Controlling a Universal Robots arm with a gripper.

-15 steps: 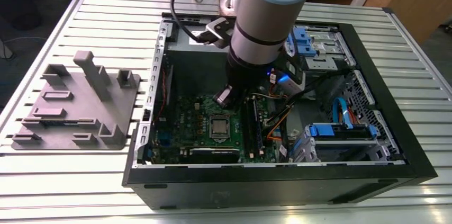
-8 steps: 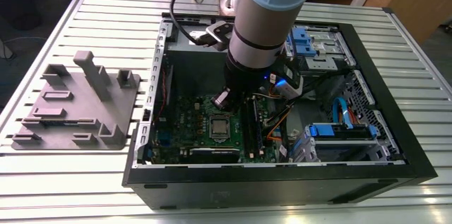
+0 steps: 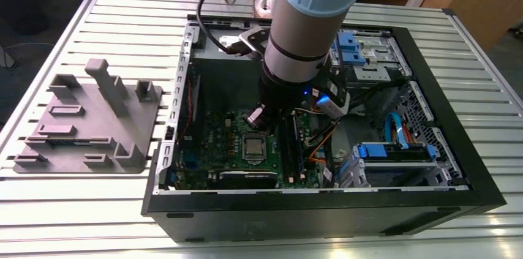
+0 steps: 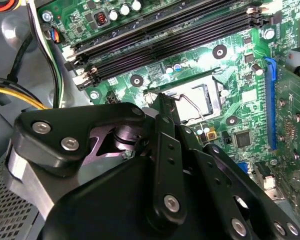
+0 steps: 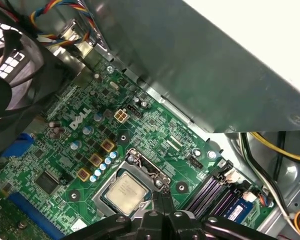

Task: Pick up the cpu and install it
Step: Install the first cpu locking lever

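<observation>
the gripper (image 5: pixel 162 197) has its fingers (image 4: pixel 166 130) pressed together with nothing between them. whether the tips touch the socket (image 5: pixel 140 161) frame, i cannot tell. just beside the tips, the cpu (image 5: pixel 125 189) lies flat in the socket. the motherboard (image 5: pixel 160 135) spreads around, ram slots (image 4: pixel 165 35) farther out, all inside the case (image 3: pixel 327 210).

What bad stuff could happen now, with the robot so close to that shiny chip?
1. The gripper is right beside the cpu, which lies in its socket. A sideways nudge might knock the chip crooked or scrape the socket.
2. The arm reaches deep into the computer case, close to loose cables. Those might snag if it swings.
</observation>
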